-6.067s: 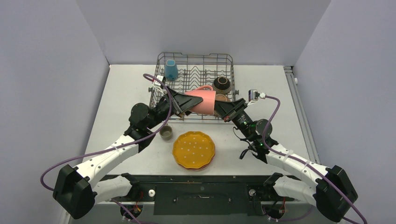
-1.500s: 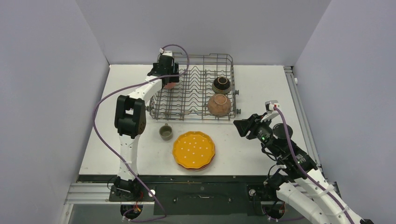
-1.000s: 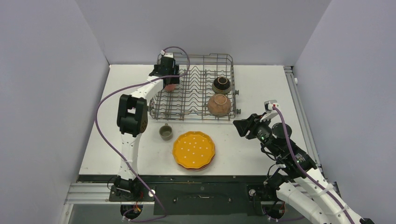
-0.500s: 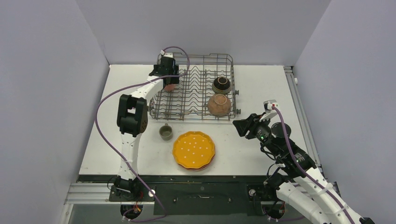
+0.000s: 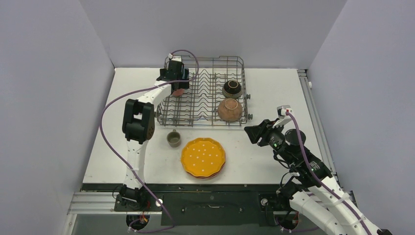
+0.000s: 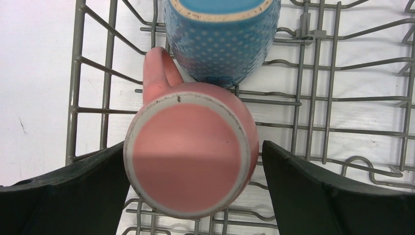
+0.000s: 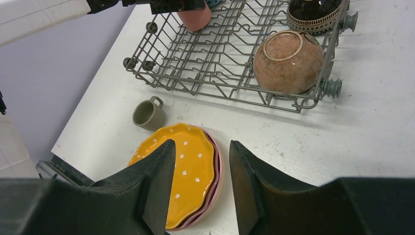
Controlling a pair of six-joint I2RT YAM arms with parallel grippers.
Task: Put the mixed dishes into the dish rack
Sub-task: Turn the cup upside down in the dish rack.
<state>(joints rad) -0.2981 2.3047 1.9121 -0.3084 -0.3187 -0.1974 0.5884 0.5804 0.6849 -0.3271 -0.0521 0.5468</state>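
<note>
The dish rack (image 5: 205, 124) stands at the back of the table. My left gripper (image 5: 176, 82) hovers over its back left corner. In the left wrist view its jaws (image 6: 193, 144) are open and straddle an upturned pink cup (image 6: 191, 152) that rests on the rack wires next to the blue flowered mug (image 6: 220, 39). A dark brown bowl (image 5: 232, 88) and a terracotta bowl (image 5: 229, 109) sit in the rack's right side. The orange-yellow dotted plate (image 5: 202, 156) lies on pink plates (image 7: 219, 171) on the table. A grey-green cup (image 5: 173, 139) stands beside them. My right gripper (image 7: 200, 144) is open and empty.
The rack's middle rows of tines (image 5: 200, 95) hold nothing. Grey walls close in the table at the left, back and right. My right arm (image 5: 293, 152) is over the table to the right of the plates.
Six seconds ago both grippers held the pink cup in front of the rack. Now it stands upturned in the rack's back left and the right arm has pulled back. Little moved in the last second.
</note>
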